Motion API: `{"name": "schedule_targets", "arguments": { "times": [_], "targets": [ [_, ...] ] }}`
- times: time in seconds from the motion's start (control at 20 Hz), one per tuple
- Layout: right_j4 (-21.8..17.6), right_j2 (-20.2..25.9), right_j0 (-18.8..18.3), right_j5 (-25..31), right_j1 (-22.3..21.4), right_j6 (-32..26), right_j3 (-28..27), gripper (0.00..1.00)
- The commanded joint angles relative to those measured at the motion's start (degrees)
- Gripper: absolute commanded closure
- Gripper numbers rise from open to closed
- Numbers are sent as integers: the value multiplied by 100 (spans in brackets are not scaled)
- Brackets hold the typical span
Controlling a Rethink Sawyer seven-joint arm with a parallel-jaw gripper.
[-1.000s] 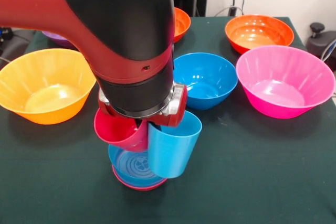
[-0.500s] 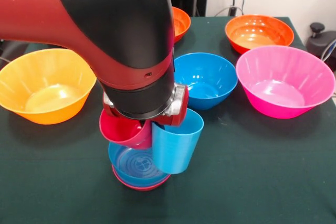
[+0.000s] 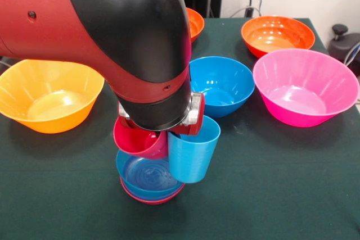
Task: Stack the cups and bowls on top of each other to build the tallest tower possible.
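My gripper (image 3: 167,136) hangs under the big red and black wrist and carries both cups side by side: the crimson red cup (image 3: 136,141), tilted, and the taller light blue cup (image 3: 194,155). They hang just above a small blue bowl (image 3: 143,177) that is nested in a small red bowl (image 3: 153,199) on the green cloth. My fingers reach one into each cup, pinching their touching walls together. A mid-sized blue bowl (image 3: 222,85) sits just behind. The purple bowl is hidden behind the arm.
A large yellow-orange bowl (image 3: 48,96) sits at the left and a large pink bowl (image 3: 304,85) at the right. Two orange bowls (image 3: 277,33) (image 3: 194,23) stand at the back. A dark object (image 3: 344,40) sits off the table's right edge.
The arm has shifted a little to the right and lower, carrying both cups with it. The bowls have not moved.
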Motion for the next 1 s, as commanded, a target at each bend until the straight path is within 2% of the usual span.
{"name": "schedule_targets", "arguments": {
  "times": [0.05, 0.6, 1.0],
  "targets": [
    [-13, -352, -100, -626, -184, -1334, 656, 100],
    [-107, -440, -240, -817, -187, -1622, 714, 100],
    [-7, -465, -295, -666, -363, -1631, 845, 100]
  ]
}}
